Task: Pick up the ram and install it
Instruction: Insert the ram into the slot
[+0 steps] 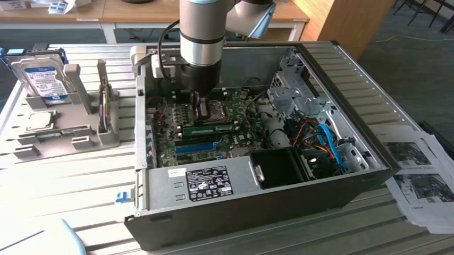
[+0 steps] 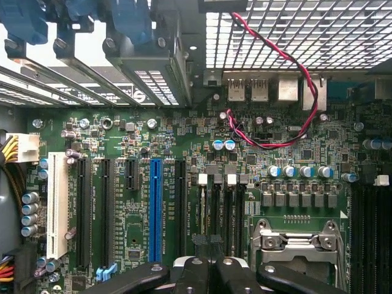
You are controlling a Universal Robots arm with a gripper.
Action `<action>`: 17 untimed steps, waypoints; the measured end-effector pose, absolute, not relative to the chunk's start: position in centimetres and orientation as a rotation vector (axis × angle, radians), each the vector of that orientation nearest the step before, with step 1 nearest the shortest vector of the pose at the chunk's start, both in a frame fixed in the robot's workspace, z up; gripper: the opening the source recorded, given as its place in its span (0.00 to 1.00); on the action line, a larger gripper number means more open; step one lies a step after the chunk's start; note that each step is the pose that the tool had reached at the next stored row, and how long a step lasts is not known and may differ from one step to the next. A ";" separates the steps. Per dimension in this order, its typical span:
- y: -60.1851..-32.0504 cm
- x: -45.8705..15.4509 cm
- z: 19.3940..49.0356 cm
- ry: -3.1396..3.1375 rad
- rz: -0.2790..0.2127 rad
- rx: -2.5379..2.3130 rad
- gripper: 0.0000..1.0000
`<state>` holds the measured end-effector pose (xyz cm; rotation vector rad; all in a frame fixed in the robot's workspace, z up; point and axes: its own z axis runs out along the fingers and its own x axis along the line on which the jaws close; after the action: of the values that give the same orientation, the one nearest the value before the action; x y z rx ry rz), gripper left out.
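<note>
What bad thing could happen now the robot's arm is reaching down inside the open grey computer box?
1. The closed black gripper hangs close over the narrow black memory slots; a push off line could scrape the green circuit board.
2. The shiny silver processor bracket sits right beside it and could get bumped.
3. The thin red-and-black twisted wire loops loose over the board and could snag.

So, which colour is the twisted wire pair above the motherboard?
Red and black, clearest in the wrist view.
</note>
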<state>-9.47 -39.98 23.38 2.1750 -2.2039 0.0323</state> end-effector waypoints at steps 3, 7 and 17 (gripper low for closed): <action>-40.0 -9.5 23.4 -2.204 0.032 2.175 0.09; -40.0 -9.5 23.3 -2.204 0.032 2.175 0.09; -40.0 -9.5 23.0 -2.204 0.032 2.175 0.09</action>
<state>-9.47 -39.98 22.95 2.1751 -2.2042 0.0320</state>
